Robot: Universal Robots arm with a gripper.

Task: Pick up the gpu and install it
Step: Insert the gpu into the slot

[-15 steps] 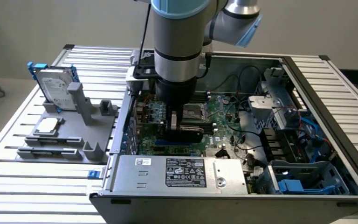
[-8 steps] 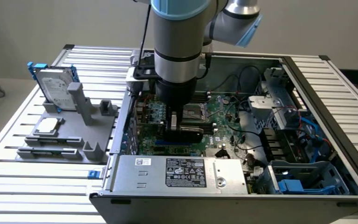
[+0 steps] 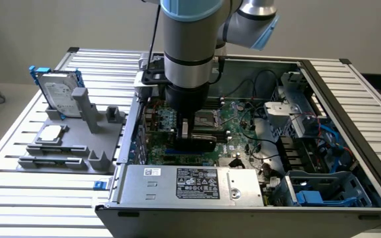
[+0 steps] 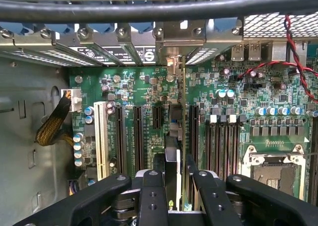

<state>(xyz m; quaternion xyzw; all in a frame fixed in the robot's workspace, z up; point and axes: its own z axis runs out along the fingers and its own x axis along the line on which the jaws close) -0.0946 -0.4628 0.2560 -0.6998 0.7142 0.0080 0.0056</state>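
Looking across a slatted bench (image 3: 31,198) carrying an open computer case (image 3: 243,218) over its middle and towards the edge at the exterior view's right. Reaching straight down into that case with the arm (image 3: 187,44), above the green motherboard (image 4: 144,87). Sharing the bench edge at the exterior view's left with a grey fixture (image 3: 65,144). Holding the gpu (image 3: 200,143) upright and edge-on among the expansion slots (image 4: 136,131). Pinching it with the gripper (image 4: 175,171), jaws pressing on both faces. Leaving a hard drive (image 3: 61,94) and processor chip (image 3: 51,132) sitting on the fixture.
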